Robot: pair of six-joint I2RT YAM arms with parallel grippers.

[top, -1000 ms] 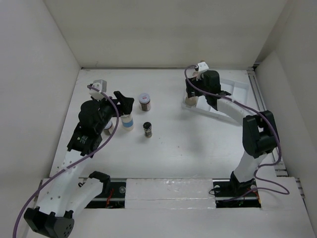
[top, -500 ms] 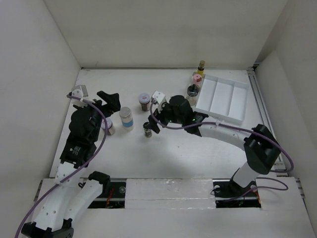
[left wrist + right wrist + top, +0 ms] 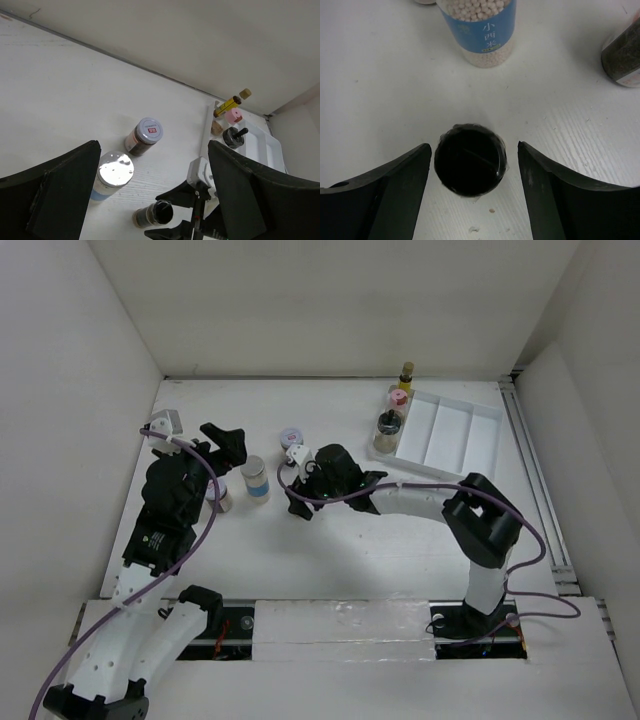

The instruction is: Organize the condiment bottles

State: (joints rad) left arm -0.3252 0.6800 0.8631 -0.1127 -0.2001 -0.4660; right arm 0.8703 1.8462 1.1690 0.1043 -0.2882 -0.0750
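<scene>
Our right tool point(image 3: 297, 502) is low over the tabletop point(image 3: 380, 550), its jaws spread fairly wide on either side of the small dark bottle with a black cap point(image 3: 471, 161). In the right wrist view we see a thin gap between the cap and each of the fingers point(image 3: 395, 185), so the bottle stands free and upright. Just beyond it stands the white bottle with a blue label point(image 3: 257, 480), and the brown jar with a white lid point(image 3: 292, 438) is a little farther back. Our left tool point(image 3: 228, 443) hangs wide open and holds nothing, near the blue-labelled bottle. At the far right, the yellow bottle with a dark cap point(image 3: 406, 373), the pink bottle point(image 3: 398, 397) and the clear bottle with a black knob point(image 3: 388, 425) stand in a row just inside the left wall of the white ridged plastic tray point(image 3: 430, 468).
</scene>
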